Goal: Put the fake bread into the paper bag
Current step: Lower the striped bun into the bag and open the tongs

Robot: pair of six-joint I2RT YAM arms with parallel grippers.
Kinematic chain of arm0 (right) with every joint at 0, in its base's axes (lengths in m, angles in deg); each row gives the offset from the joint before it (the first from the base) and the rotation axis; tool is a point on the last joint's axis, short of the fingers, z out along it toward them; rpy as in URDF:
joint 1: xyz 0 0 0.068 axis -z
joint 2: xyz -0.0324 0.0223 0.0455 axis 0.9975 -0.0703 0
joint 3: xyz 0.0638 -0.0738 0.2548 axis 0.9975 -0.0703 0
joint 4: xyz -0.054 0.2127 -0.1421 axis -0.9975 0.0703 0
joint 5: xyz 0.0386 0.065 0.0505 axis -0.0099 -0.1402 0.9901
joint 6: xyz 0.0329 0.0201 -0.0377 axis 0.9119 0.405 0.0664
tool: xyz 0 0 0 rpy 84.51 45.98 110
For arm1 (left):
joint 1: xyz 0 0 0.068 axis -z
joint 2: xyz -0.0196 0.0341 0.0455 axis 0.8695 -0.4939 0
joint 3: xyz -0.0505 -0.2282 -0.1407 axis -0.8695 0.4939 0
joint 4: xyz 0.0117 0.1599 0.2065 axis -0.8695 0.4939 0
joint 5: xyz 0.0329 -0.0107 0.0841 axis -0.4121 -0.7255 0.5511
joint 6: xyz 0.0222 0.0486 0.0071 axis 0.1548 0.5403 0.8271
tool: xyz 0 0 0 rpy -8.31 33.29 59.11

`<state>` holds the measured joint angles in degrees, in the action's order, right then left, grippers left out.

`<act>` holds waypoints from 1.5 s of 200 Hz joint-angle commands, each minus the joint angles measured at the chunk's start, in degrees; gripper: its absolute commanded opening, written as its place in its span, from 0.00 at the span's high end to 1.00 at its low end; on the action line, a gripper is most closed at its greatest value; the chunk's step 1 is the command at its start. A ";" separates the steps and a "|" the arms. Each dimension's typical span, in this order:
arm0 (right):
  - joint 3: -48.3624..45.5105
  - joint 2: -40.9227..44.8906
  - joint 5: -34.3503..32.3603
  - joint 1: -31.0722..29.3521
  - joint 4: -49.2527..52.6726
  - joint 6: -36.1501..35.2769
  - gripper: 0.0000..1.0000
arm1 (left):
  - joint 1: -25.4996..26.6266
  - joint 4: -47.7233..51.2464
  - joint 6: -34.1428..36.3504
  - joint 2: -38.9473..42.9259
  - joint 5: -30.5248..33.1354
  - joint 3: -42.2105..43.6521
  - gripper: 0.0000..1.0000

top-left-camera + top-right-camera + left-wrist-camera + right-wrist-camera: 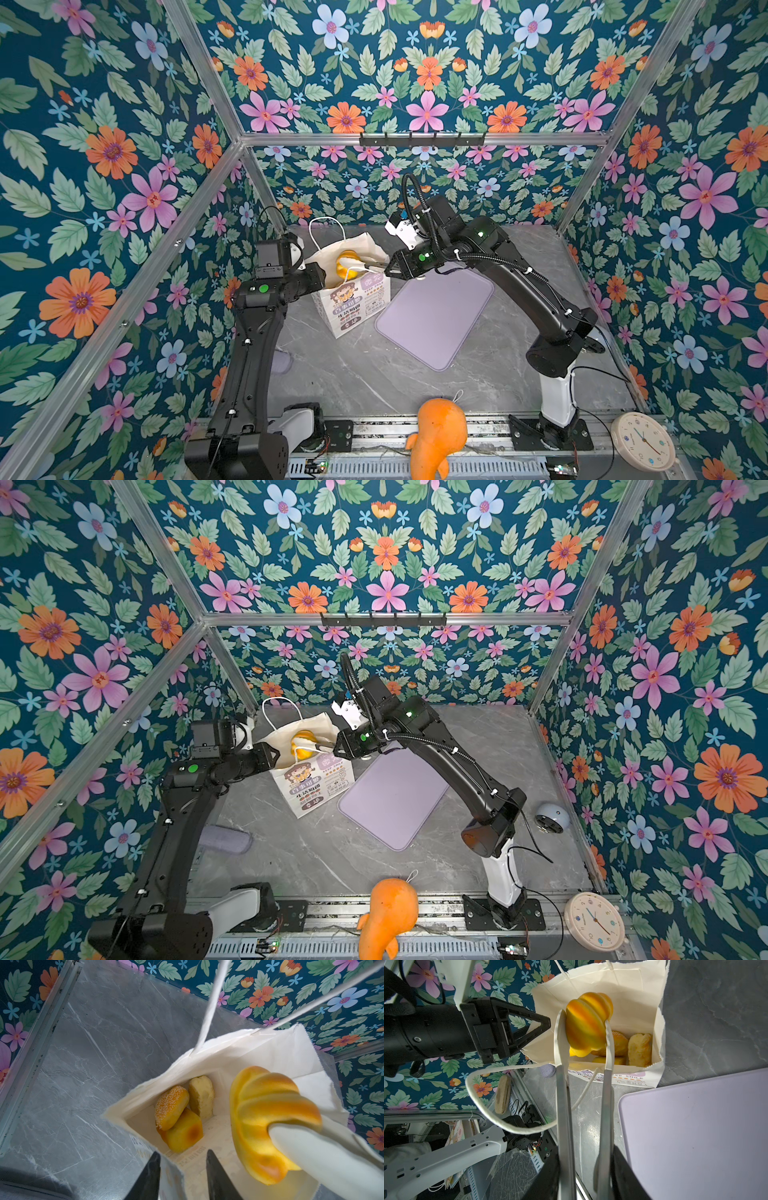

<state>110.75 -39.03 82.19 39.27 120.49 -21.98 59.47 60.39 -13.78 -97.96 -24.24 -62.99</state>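
Note:
The white paper bag (pixel 353 305) (pixel 311 785) stands open at the back left of the table. A ridged yellow croissant (pixel 348 266) (pixel 266 1113) (pixel 586 1022) hangs over its mouth, pinched between the tips of white tongs (pixel 563 1105). My right gripper (pixel 388 270) (pixel 585 1149) is shut on the tongs' arms. On the bag's floor lie a speckled bun (pixel 171 1107), a blocky loaf piece (pixel 185 1132) and a pale roll (pixel 201 1097). My left gripper (pixel 318 273) (pixel 182 1153) stands open, one finger on each side of the bag's left wall (pixel 172 1174).
A lilac tray (pixel 432 316) lies right of the bag under my right arm. An orange plush toy (pixel 440 432) and a white clock (pixel 642 440) sit at the front edge. A grey cloth roll (pixel 224 839) lies front left, a round white device (pixel 552 817) at the right wall.

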 commanded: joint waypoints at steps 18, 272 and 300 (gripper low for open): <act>1.47 -0.40 0.58 -0.06 0.36 -0.87 0.62 | 0.02 -0.28 0.10 0.14 -0.46 0.04 0.62; 7.17 -3.48 0.64 -0.06 3.13 -2.06 0.52 | -0.03 0.06 0.09 0.44 -0.05 -0.11 0.62; 7.65 -3.32 0.76 -0.06 3.11 -2.04 0.53 | 0.03 0.07 0.10 0.46 0.03 -0.02 0.62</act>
<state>117.64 -42.44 82.34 39.27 124.03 -23.37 59.47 60.41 -13.78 -97.66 -24.18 -62.96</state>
